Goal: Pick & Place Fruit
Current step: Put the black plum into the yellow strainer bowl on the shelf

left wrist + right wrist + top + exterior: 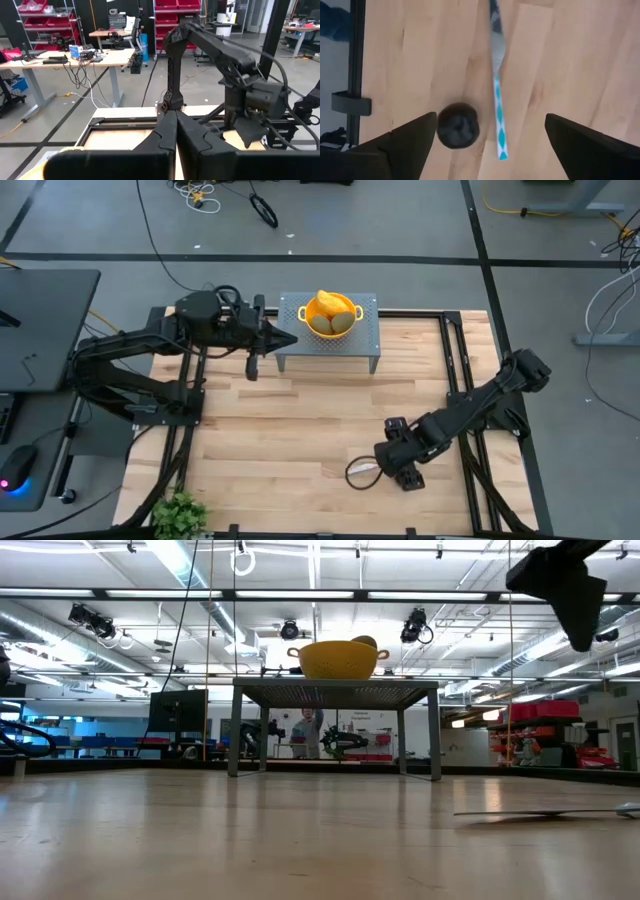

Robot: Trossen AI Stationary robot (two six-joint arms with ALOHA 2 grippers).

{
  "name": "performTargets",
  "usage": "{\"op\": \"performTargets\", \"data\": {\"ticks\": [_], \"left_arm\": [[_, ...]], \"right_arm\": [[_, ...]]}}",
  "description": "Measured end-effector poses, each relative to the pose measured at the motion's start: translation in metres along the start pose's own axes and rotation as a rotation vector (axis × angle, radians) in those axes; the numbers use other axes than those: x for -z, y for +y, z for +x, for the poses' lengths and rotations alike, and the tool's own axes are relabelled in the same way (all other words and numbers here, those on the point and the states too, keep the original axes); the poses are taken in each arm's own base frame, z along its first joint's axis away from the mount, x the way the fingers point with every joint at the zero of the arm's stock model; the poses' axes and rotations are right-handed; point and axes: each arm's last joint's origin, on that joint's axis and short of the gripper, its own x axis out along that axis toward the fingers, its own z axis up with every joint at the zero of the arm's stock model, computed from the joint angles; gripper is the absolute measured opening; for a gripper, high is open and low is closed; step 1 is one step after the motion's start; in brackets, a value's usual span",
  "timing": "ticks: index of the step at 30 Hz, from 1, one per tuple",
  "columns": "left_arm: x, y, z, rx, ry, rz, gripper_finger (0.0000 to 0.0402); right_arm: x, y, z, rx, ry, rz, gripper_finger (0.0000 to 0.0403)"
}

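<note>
From above, the yellow bowl (pixel 331 314) on the small grey stand (pixel 328 340) is seen to hold two olive-brown ovals (pixel 333 324) and a yellow-orange piece; the left gripper (pixel 284 340), pressed together, is parked beside the stand.

At table height, the bowl and a knife (pixel 545 811) are shown.

In the right wrist view, the right gripper (pixel 490 145) is spread above the knife, with a dark round thing near one finger (pixel 410 137); a pick is judged in hand, calling for centring and descent.

From table height the yellow bowl (pixel 337 658) hides nearly all its fruit; one dark top (pixel 364 641) peeks over. The right arm's wrist camera crops the knife's blade (pixel 494 30), and the dark round thing (pixel 458 125) is blurred.
</note>
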Motion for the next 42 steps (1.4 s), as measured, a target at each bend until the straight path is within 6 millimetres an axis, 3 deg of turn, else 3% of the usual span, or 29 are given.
{"op": "performTargets", "data": {"ticks": [11,21,30,42], "left_arm": [[-0.004,-0.001,-0.009,-0.002,-0.019,0.021,0.0008],[-0.004,-0.001,-0.009,-0.001,-0.013,0.033,0.0007],[-0.004,-0.001,-0.009,-0.001,-0.012,0.032,0.0005],[-0.004,-0.001,-0.009,-0.001,-0.013,0.028,0.0008]], "right_arm": [[0.008,0.041,0.035,0.016,0.091,-0.088,0.0383],[0.013,0.058,0.049,0.017,0.112,-0.133,0.0383],[0.011,0.060,0.068,0.043,0.137,-0.135,0.0383],[0.039,0.043,0.094,0.108,0.258,-0.136,0.0383]]}}
